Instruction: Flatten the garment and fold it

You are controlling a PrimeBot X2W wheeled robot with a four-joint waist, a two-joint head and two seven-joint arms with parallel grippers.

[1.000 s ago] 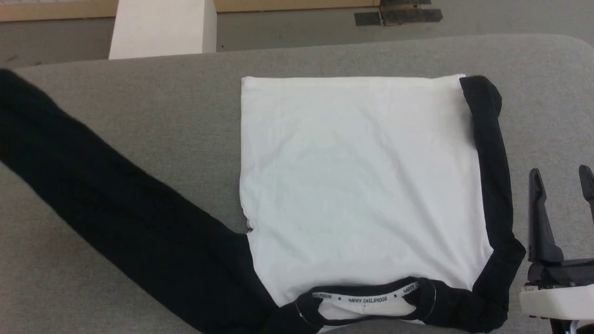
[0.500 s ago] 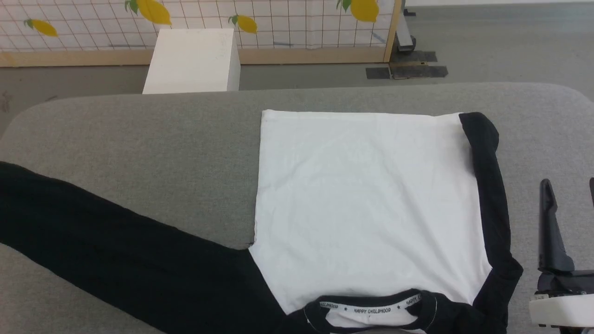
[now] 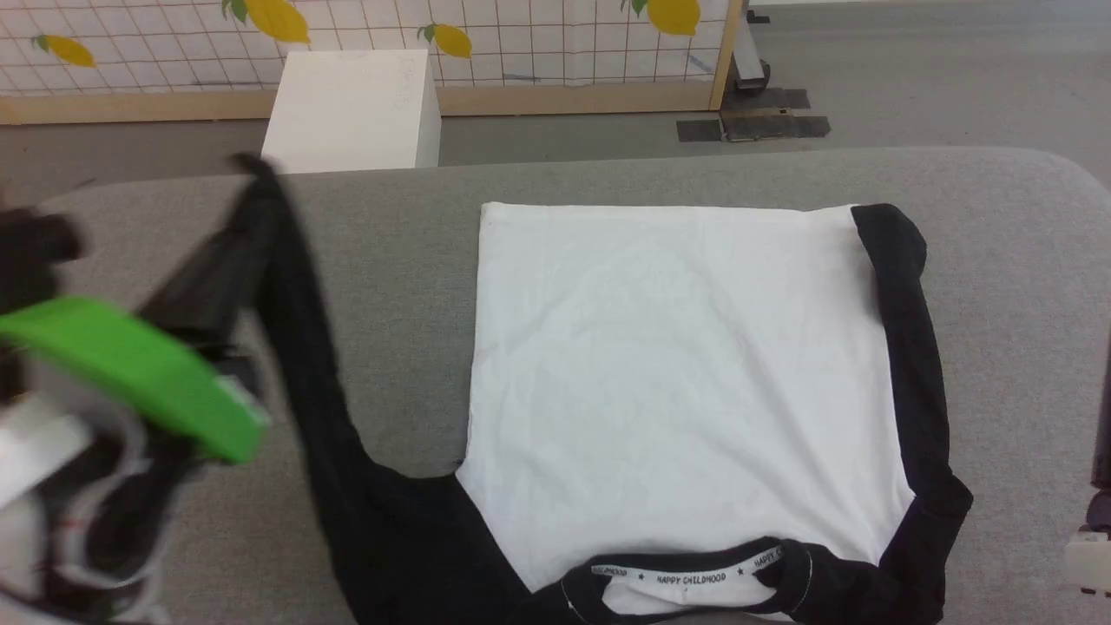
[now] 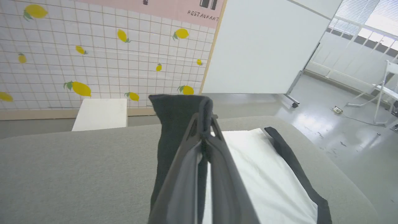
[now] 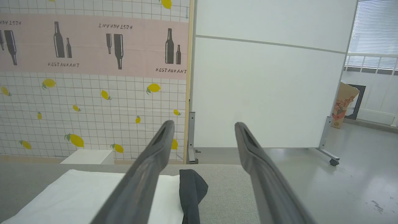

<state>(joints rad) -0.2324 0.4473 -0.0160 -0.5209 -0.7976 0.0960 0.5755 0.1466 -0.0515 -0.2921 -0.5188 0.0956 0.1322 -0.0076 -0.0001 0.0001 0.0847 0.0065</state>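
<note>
The garment [image 3: 686, 382], a thin knit shirt with a white body, long black sleeves and a black neckband, lies on the grey felt-covered tabletop [image 3: 391, 260] with its collar towards me. At the far left, my left claw [image 4: 203, 116] is clamped on the cuff end of the long black left sleeve [image 3: 304, 365]. That sleeve is lifted off the tabletop and hangs from the claw down to the shoulder.

I judge the cloth light, limp and a little stretchy. It will drape and drag rather than hold a shape, so the cuff or a seam edge is the place to pinch.

In the middle, to the right of that claw, the white body lies flat and smooth. The black right sleeve [image 3: 911, 347] is folded along the body's right edge. Further right, my right claw [image 5: 202, 127] stands spread wide, holding nothing and off the garment.
</note>
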